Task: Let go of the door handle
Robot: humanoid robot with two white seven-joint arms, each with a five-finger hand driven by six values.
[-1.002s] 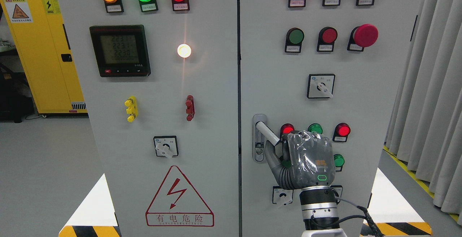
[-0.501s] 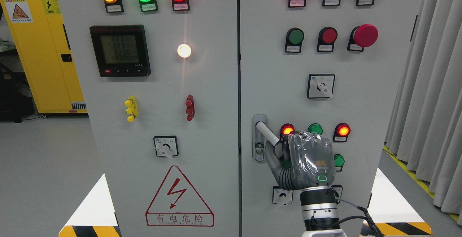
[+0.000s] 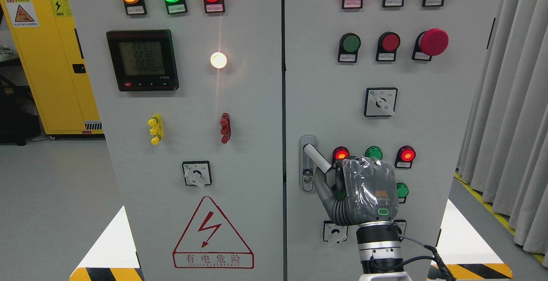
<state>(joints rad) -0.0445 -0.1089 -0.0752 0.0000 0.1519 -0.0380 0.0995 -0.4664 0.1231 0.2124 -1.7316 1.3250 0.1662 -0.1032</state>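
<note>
The robot's right hand (image 3: 367,193), sheathed in clear plastic film, rises from the bottom edge of the head view and sits against the right door (image 3: 428,122) of a grey electrical cabinet. Its back faces the camera, so the fingers are hidden; the thumb (image 3: 322,186) reaches up and to the left to just beneath the door handle (image 3: 317,157). Whether the hand is clamped on the handle or merely beside it cannot be told from here.

The handle, a pale lever, slants down and to the right from its metal plate (image 3: 307,163), its free end just above and left of the hand. The plate stands close to the door's left edge, where a dark vertical seam (image 3: 283,101) divides the two doors.

Directly above the hand runs a row of indicator lamps: a red one (image 3: 341,153) touching the knuckle line, a green one (image 3: 373,152) and another red (image 3: 406,154) to the right. A green button (image 3: 401,190) peeks out at the hand's right side, and a small rotary switch (image 3: 335,232) lies below and left of the wrist.

Left of the hand, past the seam, the other door carries a danger triangle (image 3: 212,233). To the hand's right, beyond the cabinet's right edge, grey curtains (image 3: 513,122) hang, with a strip of open floor (image 3: 479,238) between.
</note>
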